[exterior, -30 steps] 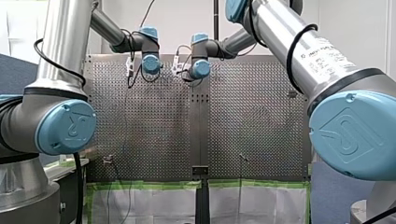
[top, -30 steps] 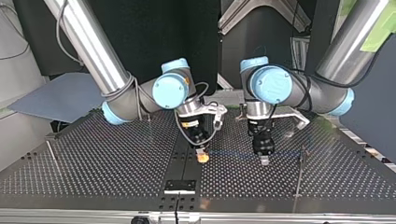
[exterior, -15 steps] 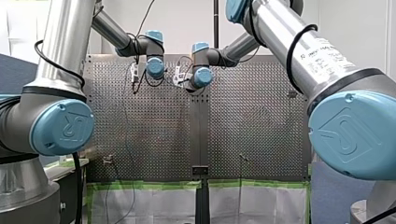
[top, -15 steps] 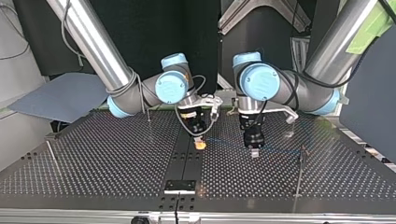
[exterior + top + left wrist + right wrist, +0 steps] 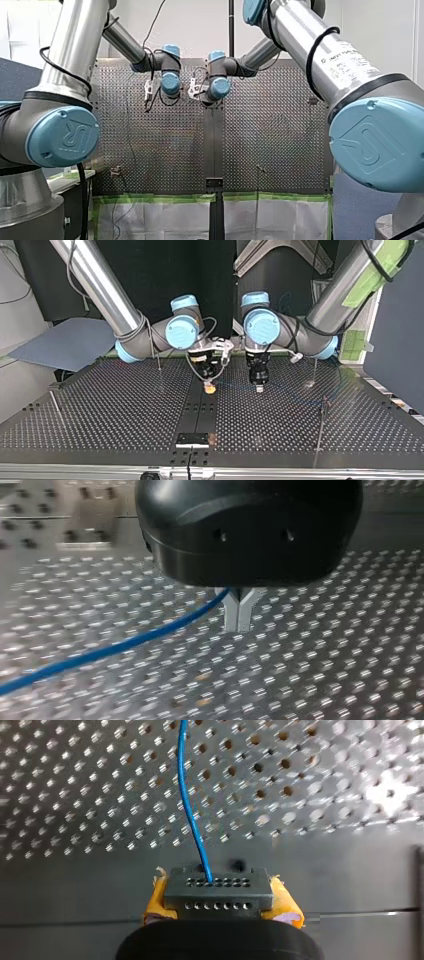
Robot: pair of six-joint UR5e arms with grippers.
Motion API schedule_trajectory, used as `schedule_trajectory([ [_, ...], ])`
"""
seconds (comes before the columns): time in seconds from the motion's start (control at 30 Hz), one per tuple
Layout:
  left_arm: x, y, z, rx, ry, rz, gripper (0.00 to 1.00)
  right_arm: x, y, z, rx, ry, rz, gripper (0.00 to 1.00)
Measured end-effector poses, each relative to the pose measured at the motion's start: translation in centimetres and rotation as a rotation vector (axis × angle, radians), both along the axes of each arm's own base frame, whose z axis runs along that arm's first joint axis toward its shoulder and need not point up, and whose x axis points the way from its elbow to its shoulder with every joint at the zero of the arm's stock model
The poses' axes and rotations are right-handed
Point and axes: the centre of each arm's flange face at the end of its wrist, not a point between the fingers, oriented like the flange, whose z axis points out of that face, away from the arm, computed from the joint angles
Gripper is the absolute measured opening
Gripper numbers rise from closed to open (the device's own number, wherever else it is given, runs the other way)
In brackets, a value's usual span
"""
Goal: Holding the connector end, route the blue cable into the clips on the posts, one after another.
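In the right wrist view, my right gripper's yellow pads [image 5: 285, 905] are shut on a grey connector block [image 5: 217, 892]. The blue cable [image 5: 192, 810] runs out of it over the perforated table. In the left wrist view, my left gripper [image 5: 239, 616] has its metal fingers pressed together, and the blue cable [image 5: 140, 639] comes out from between them near their base. In the top view, my right gripper [image 5: 209, 387] and my left gripper [image 5: 259, 386] hang side by side just above the table's middle. A faint stretch of blue cable [image 5: 232, 385] spans between them.
Thin posts stand on the table: one with a clip [image 5: 323, 404] at the top view's right, one further back [image 5: 315, 367], one behind my right arm [image 5: 159, 361] and one at the left [image 5: 54, 401]. A black bracket [image 5: 192, 439] sits at the near edge.
In the top view both grippers have moved away from the camera and somewhat leftward, the left one more, so they now stand closer together. Both grips are unchanged.
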Motion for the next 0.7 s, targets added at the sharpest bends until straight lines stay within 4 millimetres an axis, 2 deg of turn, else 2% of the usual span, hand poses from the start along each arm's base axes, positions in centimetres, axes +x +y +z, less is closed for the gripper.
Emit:
schedule_trajectory([
  [0.1, 0.2, -0.5, -1.4, 0.002, 0.020, -0.006, 0.00, -0.5, 0.0, -1.1, 0.012, 0.015, -0.012, 0.00],
  [0.5, 0.4, -1.2, -4.3, -0.012, 0.015, -0.017, 0.00, -2.7, -0.5, -5.7, 0.028, 0.029, -0.051, 0.00],
  [0.7, 0.1, -1.8, -4.7, -0.013, 0.005, -0.030, 0.00, -3.8, -0.4, -7.9, 0.041, 0.046, -0.066, 0.00],
])
